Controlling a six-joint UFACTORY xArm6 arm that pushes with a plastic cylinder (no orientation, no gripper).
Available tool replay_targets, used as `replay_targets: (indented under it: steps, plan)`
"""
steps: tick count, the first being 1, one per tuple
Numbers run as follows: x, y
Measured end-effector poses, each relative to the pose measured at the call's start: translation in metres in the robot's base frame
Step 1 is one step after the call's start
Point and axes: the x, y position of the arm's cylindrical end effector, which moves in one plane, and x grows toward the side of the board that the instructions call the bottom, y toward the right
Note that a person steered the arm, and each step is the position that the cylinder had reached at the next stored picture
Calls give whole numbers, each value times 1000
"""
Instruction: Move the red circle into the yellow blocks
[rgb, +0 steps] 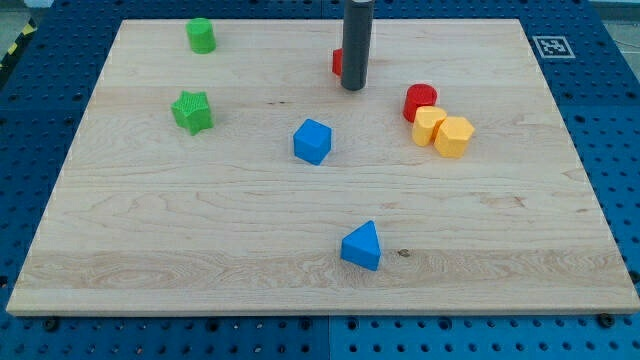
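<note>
The red circle (420, 101) lies at the view's right of centre, touching the upper left of the two yellow blocks (431, 125) (454, 136), which sit side by side. My tip (352, 88) rests on the board to the view's left of the red circle, a short gap away. A second red block (338, 62) is mostly hidden behind the rod.
A green round block (201, 35) and a green star block (192, 111) sit at the view's upper left. A blue cube-like block (312, 141) lies near the centre and a blue triangular block (361, 246) near the view's bottom. The wooden board (150, 250) ends at blue perforated table.
</note>
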Motion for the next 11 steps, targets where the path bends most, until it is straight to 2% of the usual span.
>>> replay_targets:
  steps: [4, 6, 7, 9, 11]
  plan:
    - [-21, 0]
    - [-23, -41]
    - [-38, -35]
    - [-22, -22]
    - [-43, -9]
